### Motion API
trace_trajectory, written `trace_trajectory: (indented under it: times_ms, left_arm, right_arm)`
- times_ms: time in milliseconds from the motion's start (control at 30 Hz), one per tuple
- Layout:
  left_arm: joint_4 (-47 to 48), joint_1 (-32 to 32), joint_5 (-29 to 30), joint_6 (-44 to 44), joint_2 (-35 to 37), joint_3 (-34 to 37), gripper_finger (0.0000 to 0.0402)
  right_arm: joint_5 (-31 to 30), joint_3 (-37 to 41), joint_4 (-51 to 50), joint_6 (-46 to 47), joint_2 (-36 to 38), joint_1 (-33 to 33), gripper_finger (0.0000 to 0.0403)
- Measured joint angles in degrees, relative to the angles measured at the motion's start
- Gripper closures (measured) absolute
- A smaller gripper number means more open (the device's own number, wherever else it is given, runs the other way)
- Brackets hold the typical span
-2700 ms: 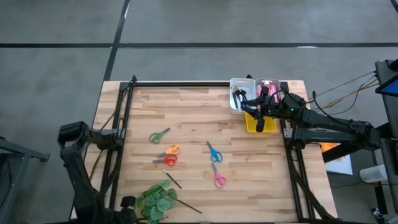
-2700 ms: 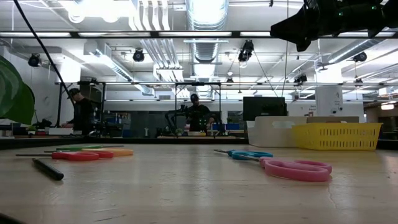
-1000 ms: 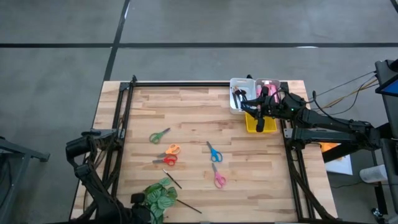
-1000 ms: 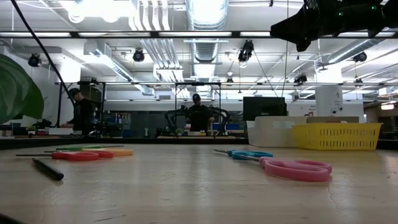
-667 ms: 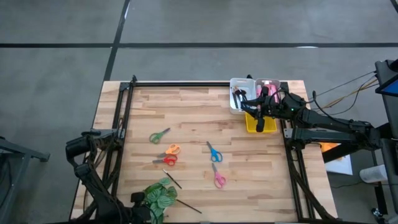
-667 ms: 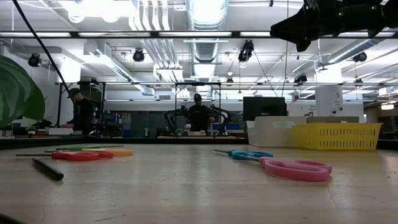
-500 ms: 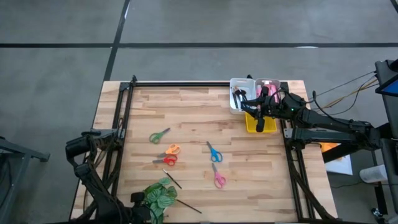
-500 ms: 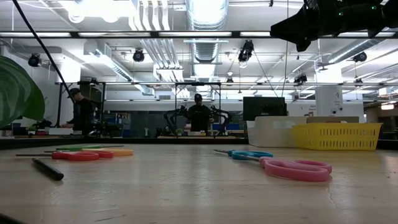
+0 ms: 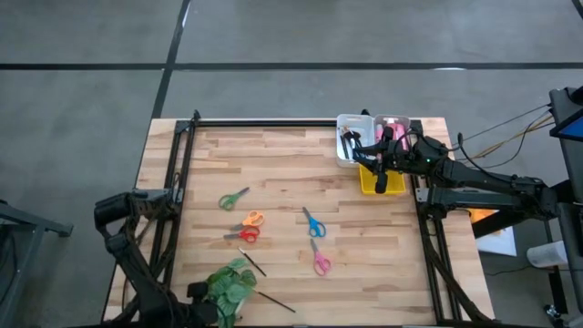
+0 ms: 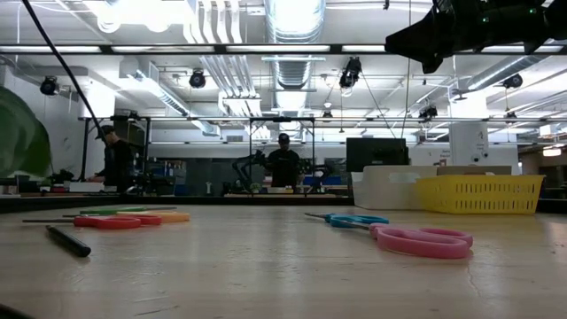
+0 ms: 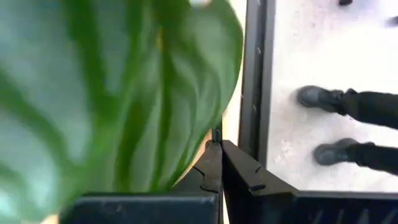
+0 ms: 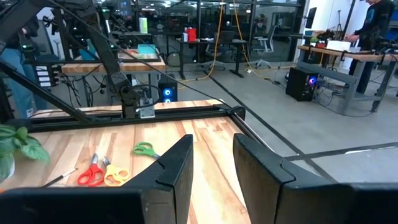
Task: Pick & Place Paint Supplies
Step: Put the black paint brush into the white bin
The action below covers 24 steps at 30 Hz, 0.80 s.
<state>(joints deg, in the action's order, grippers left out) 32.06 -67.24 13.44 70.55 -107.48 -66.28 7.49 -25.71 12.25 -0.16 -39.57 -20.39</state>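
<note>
Scissors (image 9: 247, 234) on wooden table (image 9: 282, 173)

You see a counter (image 9: 282, 182) of pale, matt wood strips, a yellow plastic mesh basket (image 10: 479, 193), a smooth white plastic bin (image 10: 384, 188), glossy pink plastic scissors (image 10: 422, 240) and waxy green leaves (image 11: 112, 93).
</note>
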Motion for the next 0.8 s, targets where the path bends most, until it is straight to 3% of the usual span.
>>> trace_trajectory:
  times_ms: [567,800]
  left_arm:
    - [-1.73,0.0,2.68,-0.75,6.34,-0.46,0.0401]
    - [-5.64,0.0,5.09,-9.83,11.16,-0.5,0.0401]
  right_arm:
    - [0.01,0.0,0.0,0.07,0.0,0.01,0.029]
    - [-0.01,0.0,0.0,0.06,-0.02,-0.01,0.029]
